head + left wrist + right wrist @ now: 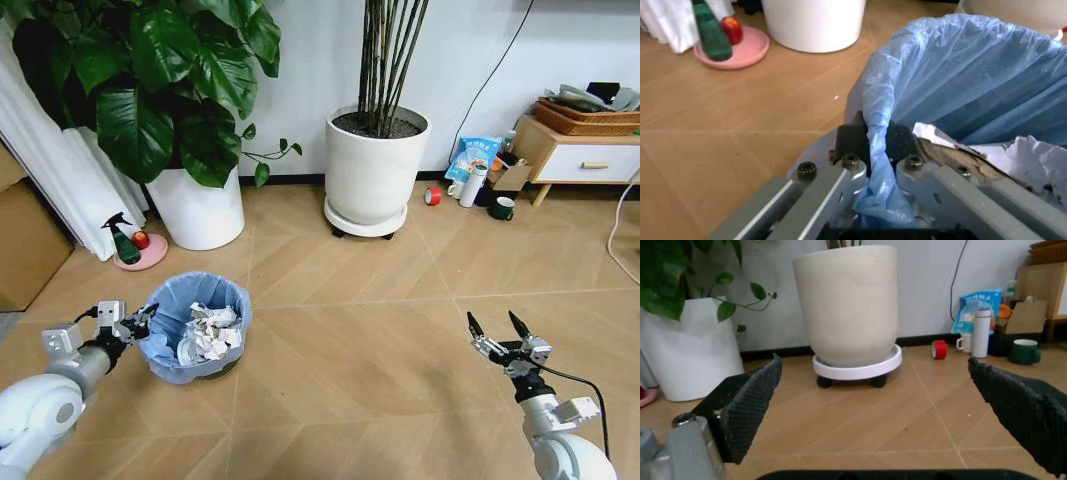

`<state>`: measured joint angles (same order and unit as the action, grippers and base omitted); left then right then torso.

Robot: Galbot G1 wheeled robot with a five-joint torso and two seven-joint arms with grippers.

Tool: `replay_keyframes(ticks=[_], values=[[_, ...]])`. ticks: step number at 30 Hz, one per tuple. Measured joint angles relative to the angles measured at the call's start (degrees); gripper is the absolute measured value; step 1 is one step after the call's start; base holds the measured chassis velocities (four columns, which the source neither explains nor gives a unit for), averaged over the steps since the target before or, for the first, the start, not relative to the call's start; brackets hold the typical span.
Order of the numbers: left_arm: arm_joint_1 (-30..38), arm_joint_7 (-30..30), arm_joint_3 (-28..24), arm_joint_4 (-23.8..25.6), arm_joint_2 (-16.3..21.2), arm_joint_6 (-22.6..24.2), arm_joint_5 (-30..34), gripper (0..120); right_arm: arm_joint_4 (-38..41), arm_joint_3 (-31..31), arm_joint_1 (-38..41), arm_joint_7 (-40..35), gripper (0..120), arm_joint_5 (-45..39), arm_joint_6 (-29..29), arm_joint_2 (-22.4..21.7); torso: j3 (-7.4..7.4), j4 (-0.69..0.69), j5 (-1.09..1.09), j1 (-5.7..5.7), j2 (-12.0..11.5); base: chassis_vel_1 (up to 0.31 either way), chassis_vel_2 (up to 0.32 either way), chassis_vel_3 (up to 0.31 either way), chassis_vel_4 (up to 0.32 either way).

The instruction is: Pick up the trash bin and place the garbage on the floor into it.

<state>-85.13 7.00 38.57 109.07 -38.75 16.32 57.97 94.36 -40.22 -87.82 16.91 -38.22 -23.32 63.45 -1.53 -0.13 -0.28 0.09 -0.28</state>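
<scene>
The trash bin (195, 328), small and round with a light blue bag liner, stands on the wooden floor at the lower left. White crumpled paper garbage (210, 332) lies inside it, seen close up as torn white and brown paper (1013, 155). My left gripper (140, 322) is shut on the bin's near rim, its black pads (852, 141) pinching the blue liner (953, 85). My right gripper (497, 329) hangs open above bare floor at the lower right, its wide black fingers (747, 405) holding nothing.
Two large white plant pots (377, 165) (197, 208) stand along the back wall. A pink dish with a green spray bottle (126, 245) sits left. A red tape roll (433, 196), white bottle (472, 184), green mug and wooden cabinet (580, 155) are at the back right.
</scene>
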Motion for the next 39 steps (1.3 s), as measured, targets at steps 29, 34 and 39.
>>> replay_keyframes(ticks=[29, 34, 39], values=[[-0.2, 0.2, 0.4, 0.4, 0.2, 0.1, 0.3, 0, 0.5, -0.2, -0.9, 0.6, 100, -0.7, -0.3, 0.6, 0.01, -0.02, 0.0, 0.0, 0.0, 0.17, -0.116, -0.169, 0.115], [-0.2, 0.3, 0.4, 0.6, 0.1, 0.1, 0.3, 0, 0.5, -0.4, -1.0, 0.8, 100, -0.8, -0.4, 0.4, 0.01, -0.01, 0.02, 0.0, 0.0, 0.142, -0.157, -0.159, 0.163], [-0.1, 0.4, 0.3, 0.6, 0.0, 0.1, 0.3, 0, 0.6, -0.4, -1.2, 0.9, 100, -1.0, -0.5, 0.2, 0.0, -0.02, 0.01, 0.0, 0.0, 0.147, -0.144, -0.153, 0.142]])
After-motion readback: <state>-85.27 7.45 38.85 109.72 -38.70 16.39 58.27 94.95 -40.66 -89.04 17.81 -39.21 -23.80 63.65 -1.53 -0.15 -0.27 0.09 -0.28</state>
